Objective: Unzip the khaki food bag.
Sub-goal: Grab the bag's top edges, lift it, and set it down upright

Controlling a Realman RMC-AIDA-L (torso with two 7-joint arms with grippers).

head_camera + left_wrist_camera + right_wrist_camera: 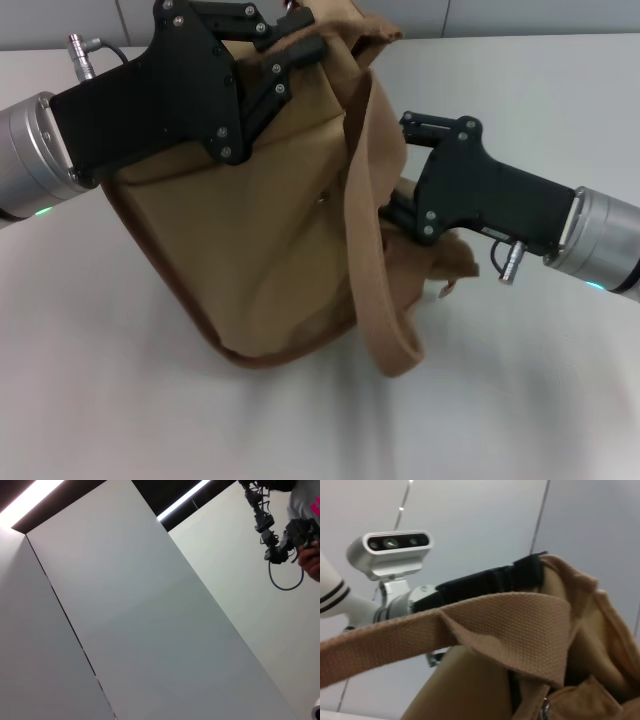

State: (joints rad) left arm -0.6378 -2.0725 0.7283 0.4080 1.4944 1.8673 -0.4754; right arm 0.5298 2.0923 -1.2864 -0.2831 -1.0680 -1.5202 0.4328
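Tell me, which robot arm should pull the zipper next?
Probably the right. The left end effector is holding the top edge of the khaki food bag, where the opening is; the right end effector is at its side.

Even overhead light falls on the white worktop, where the khaki food bag casts a soft, faint shadow on its near side. In the left wrist view, bright ceiling light strips glare white against pale panels. In the right wrist view, the bag's close webbing handle looks slightly soft.
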